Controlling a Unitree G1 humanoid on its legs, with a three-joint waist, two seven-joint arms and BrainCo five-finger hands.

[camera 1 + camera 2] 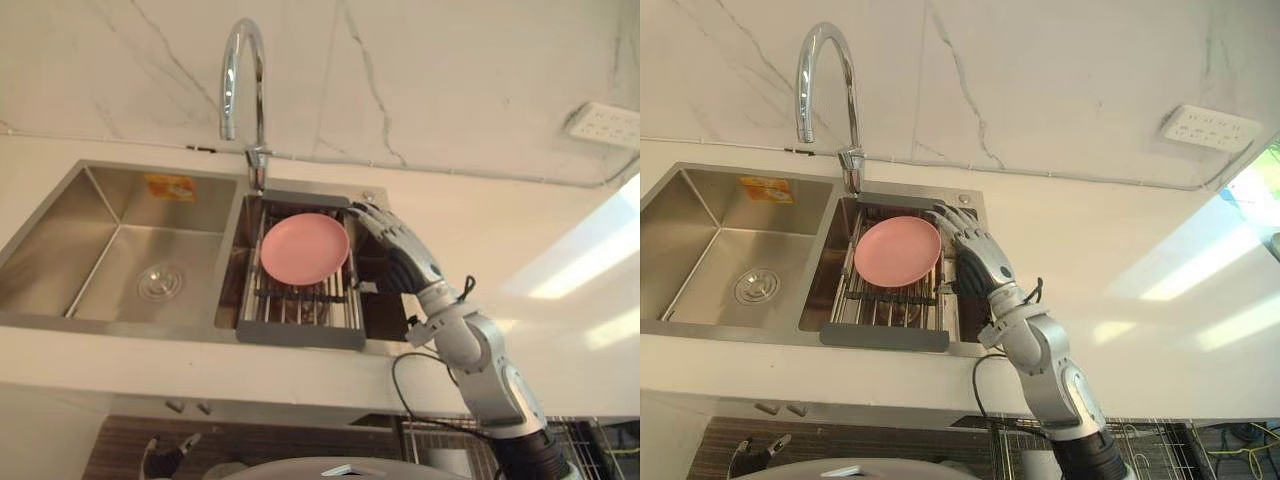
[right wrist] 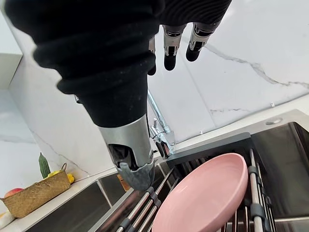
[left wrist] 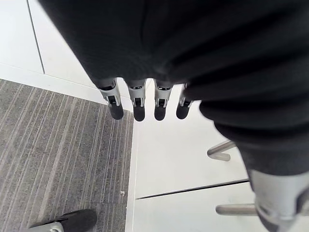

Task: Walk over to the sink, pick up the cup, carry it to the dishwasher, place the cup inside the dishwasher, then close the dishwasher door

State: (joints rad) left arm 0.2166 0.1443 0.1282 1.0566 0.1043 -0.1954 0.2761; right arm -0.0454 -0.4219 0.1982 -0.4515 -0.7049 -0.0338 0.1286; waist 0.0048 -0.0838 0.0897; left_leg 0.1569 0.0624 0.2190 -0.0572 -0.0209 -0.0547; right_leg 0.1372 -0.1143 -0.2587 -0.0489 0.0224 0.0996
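Now at the sink: right hand beside a pink plate

Over the right basin of the sink (image 1: 60,250), the right hand (image 1: 398,250) reaches with fingers straight and apart, holding nothing. It sits just beside the pink plate (image 1: 304,248), which lies on the rack (image 1: 300,335) below the faucet (image 1: 240,70); whether they touch I cannot tell. The left hand (image 3: 140,104) hangs with relaxed, empty fingers above the grey floor (image 3: 58,154).

The steel sink (image 1: 100,250), two square basins side by side, lies sunk in the pale counter (image 1: 480,230) toward nine o'clock.
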